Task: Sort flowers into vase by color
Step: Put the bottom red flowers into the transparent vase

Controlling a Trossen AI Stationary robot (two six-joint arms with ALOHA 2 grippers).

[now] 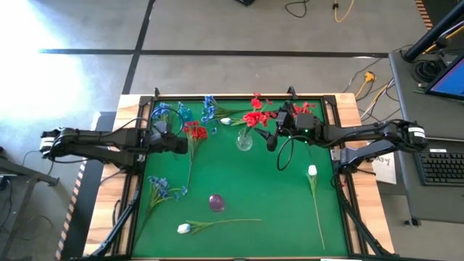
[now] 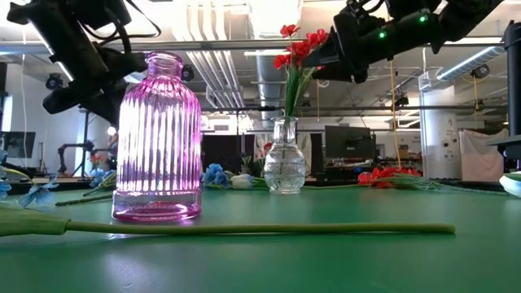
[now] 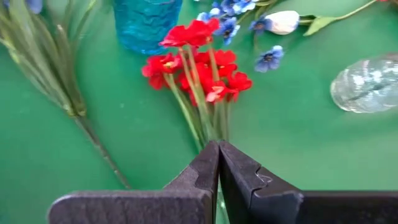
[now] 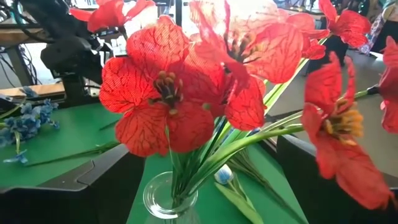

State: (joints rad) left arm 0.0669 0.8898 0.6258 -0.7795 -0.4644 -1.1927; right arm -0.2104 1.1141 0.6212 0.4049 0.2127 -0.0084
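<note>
Red blooms stand in the clear glass vase point(image 1: 244, 140) at the middle back of the green bench point(image 1: 239, 181), and the right gripper point(image 1: 272, 138) hovers just beside that vase; its fingers are open. Nearby, the left gripper point(image 3: 219, 163) is clenched above a red flower spray point(image 3: 199, 62) lying flat beside the blue vase point(image 3: 144, 22). White tulips point(image 1: 312, 172) and blue sprays point(image 1: 161, 187) lie scattered around the pink ribbed vase point(image 2: 158, 138) at the front.
</note>
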